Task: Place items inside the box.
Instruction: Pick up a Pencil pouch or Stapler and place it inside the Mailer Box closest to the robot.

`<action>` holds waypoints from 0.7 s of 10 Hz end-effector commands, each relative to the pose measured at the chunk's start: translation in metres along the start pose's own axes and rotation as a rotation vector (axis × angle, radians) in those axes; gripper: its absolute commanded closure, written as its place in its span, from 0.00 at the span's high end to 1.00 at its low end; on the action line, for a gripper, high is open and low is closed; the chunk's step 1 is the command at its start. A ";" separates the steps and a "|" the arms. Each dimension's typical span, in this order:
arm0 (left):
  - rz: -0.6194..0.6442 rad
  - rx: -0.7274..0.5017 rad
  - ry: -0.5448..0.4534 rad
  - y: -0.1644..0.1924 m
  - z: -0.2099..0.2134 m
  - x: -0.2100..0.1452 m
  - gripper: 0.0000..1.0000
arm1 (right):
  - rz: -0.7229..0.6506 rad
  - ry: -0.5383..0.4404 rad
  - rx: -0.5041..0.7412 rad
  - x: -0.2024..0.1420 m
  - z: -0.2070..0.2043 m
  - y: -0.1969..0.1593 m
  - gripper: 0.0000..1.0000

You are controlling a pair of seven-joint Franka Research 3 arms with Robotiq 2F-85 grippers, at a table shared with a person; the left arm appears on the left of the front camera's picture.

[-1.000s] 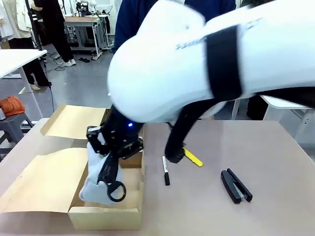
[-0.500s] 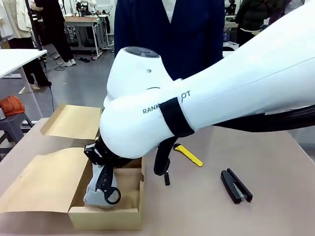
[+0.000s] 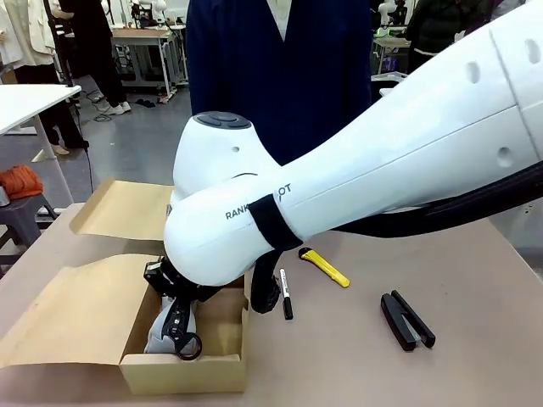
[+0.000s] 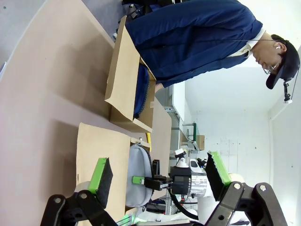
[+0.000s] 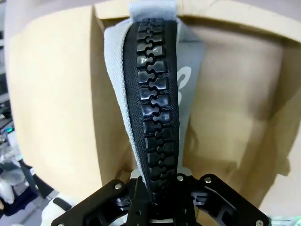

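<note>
Right fingers (image 5: pixel 139 207) clamp the grey zip pouch (image 5: pixel 190 94) by its zipper, standing it inside the box (image 3: pixel 182 373) for release; left fingers (image 4: pixel 101 176) idle apart.

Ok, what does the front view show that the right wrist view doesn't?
Front view: the yellow utility knife, black marker pen and long black stapler lying on the table to the right of the box, and a person at the far side. Right wrist view: close-up zip teeth of the grey zip pouch, with the right end effector shut on its end. Both: that pouch down in the cardboard box.
</note>
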State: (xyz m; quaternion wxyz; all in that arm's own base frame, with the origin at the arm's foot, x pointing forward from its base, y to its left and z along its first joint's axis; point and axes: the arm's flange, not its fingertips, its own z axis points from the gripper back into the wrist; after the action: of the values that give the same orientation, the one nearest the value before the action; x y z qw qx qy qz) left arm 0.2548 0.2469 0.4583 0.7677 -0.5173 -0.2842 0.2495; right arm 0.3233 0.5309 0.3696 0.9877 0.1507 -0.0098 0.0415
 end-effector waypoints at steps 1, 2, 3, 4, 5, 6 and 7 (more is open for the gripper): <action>-0.016 -0.018 -0.007 0.000 -0.001 -0.001 1.00 | -0.024 -0.008 -0.044 0.007 -0.013 0.013 0.06; -0.016 -0.018 -0.007 0.000 -0.001 -0.001 1.00 | -0.027 0.006 -0.054 0.007 -0.018 0.010 0.06; -0.016 -0.018 -0.007 0.000 -0.001 -0.001 1.00 | -0.031 0.011 -0.055 0.006 -0.021 0.008 0.06; -0.016 -0.018 -0.007 0.000 -0.001 -0.001 1.00 | -0.032 0.016 -0.052 0.004 -0.022 0.007 0.06; -0.016 -0.018 -0.007 0.000 -0.001 -0.001 1.00 | -0.033 0.020 -0.051 0.004 -0.022 0.005 0.06; -0.016 -0.018 -0.007 0.000 -0.001 -0.001 1.00 | -0.027 0.033 -0.051 0.003 -0.022 0.005 0.06; -0.016 -0.018 -0.007 0.000 -0.001 -0.001 1.00 | -0.019 0.049 -0.051 0.002 -0.022 0.005 0.27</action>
State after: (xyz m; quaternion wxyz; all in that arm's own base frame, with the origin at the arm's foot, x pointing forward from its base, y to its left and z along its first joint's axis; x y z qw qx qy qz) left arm 0.2548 0.2469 0.4583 0.7678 -0.5172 -0.2843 0.2494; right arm 0.3283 0.5379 0.3459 0.9903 0.1329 0.0091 0.0406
